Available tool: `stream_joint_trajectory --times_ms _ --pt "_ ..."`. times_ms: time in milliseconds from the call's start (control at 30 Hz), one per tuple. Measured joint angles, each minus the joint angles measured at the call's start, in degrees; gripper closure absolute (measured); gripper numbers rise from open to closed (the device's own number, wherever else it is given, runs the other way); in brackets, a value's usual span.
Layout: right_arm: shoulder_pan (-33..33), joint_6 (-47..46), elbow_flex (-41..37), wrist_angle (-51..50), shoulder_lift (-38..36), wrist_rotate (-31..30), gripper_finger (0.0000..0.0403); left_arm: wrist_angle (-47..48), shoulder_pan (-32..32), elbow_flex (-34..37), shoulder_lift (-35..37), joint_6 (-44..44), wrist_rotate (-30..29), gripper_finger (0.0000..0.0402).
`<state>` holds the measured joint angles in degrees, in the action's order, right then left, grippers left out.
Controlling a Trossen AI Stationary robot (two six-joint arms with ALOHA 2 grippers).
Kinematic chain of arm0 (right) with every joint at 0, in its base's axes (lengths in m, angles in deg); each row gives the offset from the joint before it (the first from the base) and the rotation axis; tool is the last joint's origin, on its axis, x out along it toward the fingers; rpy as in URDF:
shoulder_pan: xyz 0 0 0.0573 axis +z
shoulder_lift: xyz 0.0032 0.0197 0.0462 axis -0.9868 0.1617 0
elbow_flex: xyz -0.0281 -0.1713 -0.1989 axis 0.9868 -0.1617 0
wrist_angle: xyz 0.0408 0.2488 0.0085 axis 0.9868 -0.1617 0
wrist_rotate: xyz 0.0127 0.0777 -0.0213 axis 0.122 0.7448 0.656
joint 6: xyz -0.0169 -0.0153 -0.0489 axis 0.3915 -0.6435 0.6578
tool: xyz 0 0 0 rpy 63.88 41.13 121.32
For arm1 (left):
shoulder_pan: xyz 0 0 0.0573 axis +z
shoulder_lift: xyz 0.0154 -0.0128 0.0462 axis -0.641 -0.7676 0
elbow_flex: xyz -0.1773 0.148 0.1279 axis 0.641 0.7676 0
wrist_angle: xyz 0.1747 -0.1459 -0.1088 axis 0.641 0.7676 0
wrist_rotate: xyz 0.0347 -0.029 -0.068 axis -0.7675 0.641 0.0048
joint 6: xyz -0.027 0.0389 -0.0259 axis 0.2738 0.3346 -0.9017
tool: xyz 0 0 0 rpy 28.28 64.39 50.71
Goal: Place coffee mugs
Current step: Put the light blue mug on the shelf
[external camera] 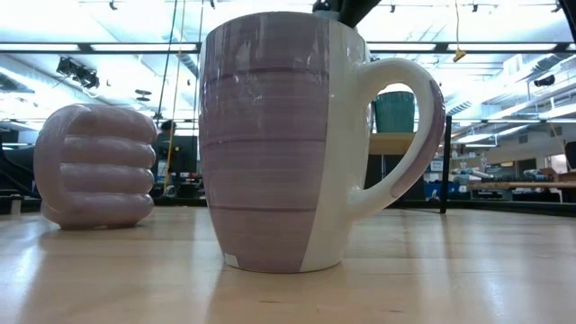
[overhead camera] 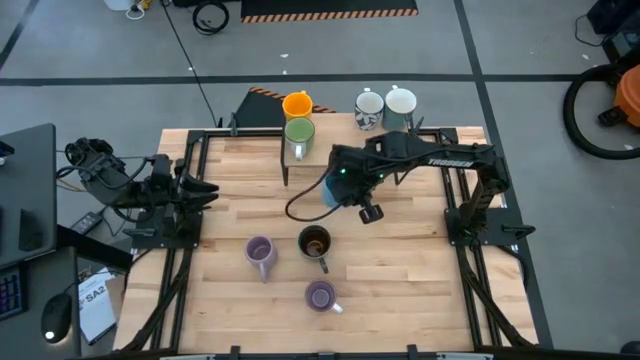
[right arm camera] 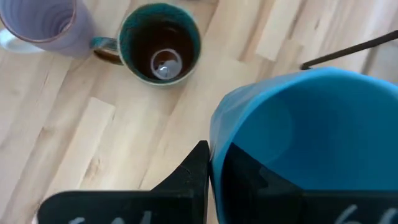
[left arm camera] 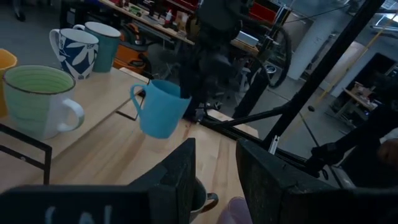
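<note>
Right arm holds blue mug (overhead camera: 331, 192) (mid-table).

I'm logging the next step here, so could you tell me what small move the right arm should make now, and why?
Probably carry the blue mug back toward the raised shelf. The right gripper holds its rim, and it hangs tilted above bare table beside the dark mug.

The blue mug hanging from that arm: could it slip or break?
The blue mug hangs above the table, pinched at its rim by the right gripper, so it might swing or slip. It looks glossy and stiff, probably ceramic; a drop could chip it.
</note>
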<state>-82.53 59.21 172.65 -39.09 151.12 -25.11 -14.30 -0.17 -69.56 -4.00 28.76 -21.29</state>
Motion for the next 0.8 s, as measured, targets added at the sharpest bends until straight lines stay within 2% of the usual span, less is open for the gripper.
stream_joint_trajectory --times_ms 167,400,700,800 --pt "-2.3 3.19 4.12 -2.0 0.69 -0.96 0.0364 0.0 0.36 -0.01 -0.02 0.28 -0.03 0.0281" --pt "-6.77 3.8 4.35 -3.15 0.74 -2.03 0.0364 -0.62 2.96 -0.01 -0.03 -0.42 -0.01 0.0281" --pt "-11.07 6.59 4.35 -2.18 0.74 -3.75 0.0365 -5.05 8.63 -0.02 -0.39 3.23 0.25 0.0281" --pt "-12.36 6.75 4.37 -1.56 0.74 -3.77 0.0366 -5.56 10.77 -0.02 -0.52 3.17 2.89 0.0281"
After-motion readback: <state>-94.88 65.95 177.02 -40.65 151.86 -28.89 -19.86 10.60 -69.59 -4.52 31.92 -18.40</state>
